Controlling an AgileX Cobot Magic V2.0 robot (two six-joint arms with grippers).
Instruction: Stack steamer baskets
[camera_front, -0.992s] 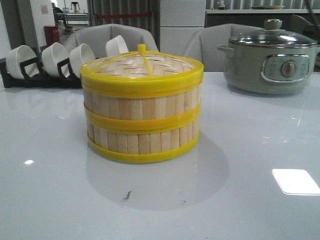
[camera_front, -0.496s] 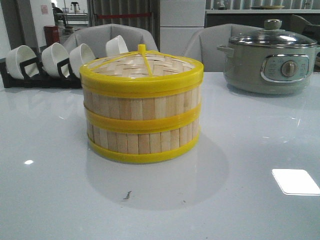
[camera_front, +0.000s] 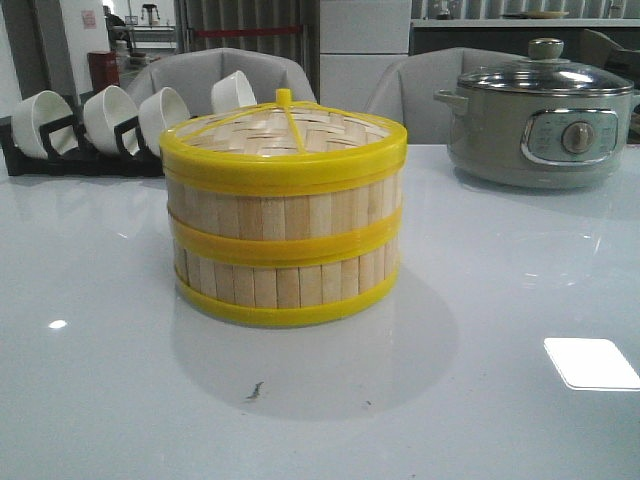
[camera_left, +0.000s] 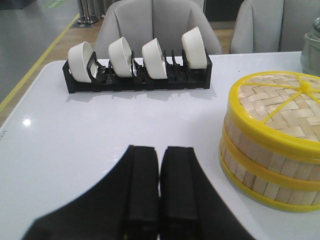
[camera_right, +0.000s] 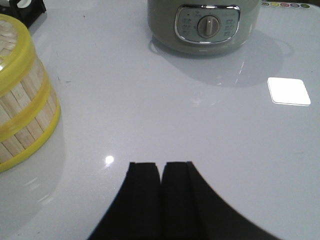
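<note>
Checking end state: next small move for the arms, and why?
Probably none beyond holding both arms back. The baskets sit stacked and aligned with the lid on top; the left gripper and right gripper are shut, empty and clear of the stack.

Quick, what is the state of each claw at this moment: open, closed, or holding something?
Left claw: closed, holding nothing, apart from the steamer baskets.
Right claw: closed, holding nothing, above the bare table.

no change is visible in the front view across the earlier pictures and now. the stacked pale bamboo steamer baskets with yellow rims (camera_front: 284, 225) occupy the same position on the glossy white table (camera_front: 500, 400).
</note>
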